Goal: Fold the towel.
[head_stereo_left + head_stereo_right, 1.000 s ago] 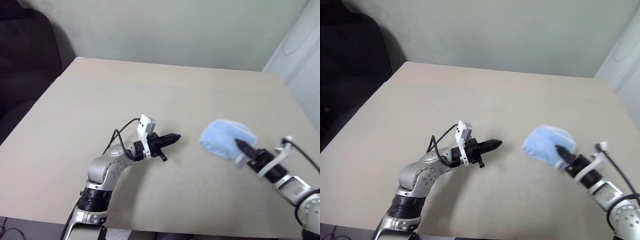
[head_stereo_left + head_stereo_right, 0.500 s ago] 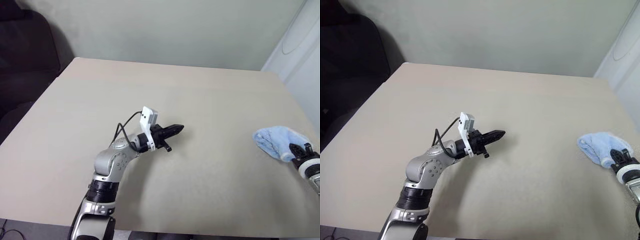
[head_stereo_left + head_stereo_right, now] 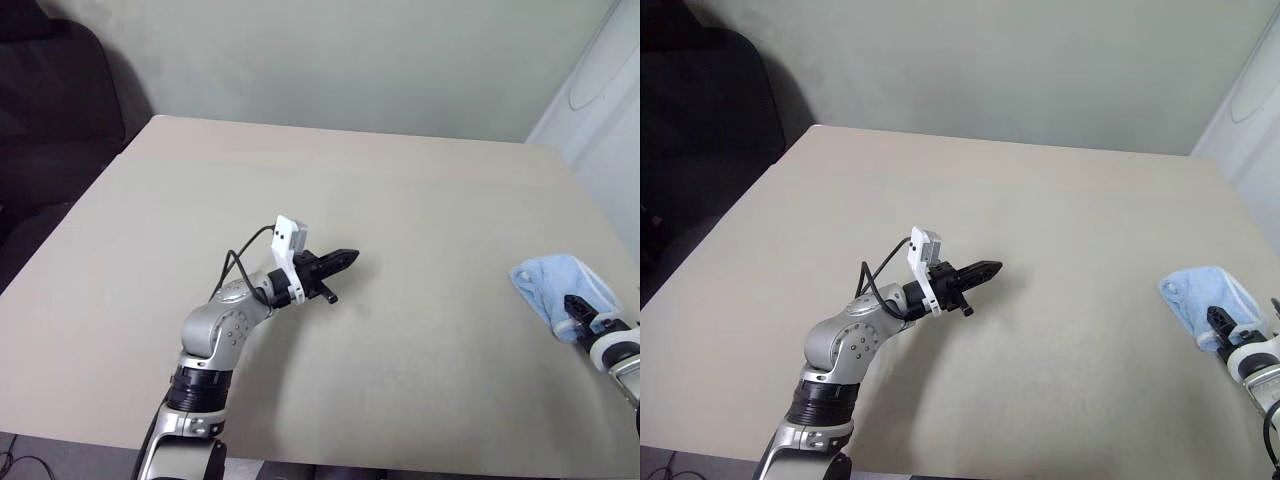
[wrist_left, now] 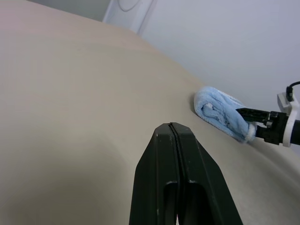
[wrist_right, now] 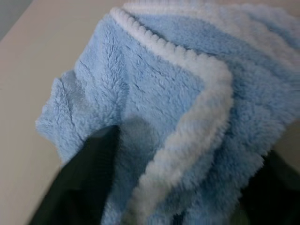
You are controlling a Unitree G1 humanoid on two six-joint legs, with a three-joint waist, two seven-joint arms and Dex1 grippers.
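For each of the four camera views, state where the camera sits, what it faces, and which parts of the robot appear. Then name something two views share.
Left eye: on the head, facing down over the table; both arms show.
Right eye: beside it, same scene; the towel lies at the table's right edge.
Left wrist: on the left arm, facing along the shut left end effector towards the towel and the right end effector.
Right wrist: on the right arm, close on the towel between its spread fingers.
Shared: both wrist views show the towel.

Towel (image 5: 154,103): soft, fluffy light blue terry cloth with a nubby white stitched edge. Surface (image 3: 400,200): smooth, matt beige. Left pincer (image 4: 180,183): smooth, matt black plastic.
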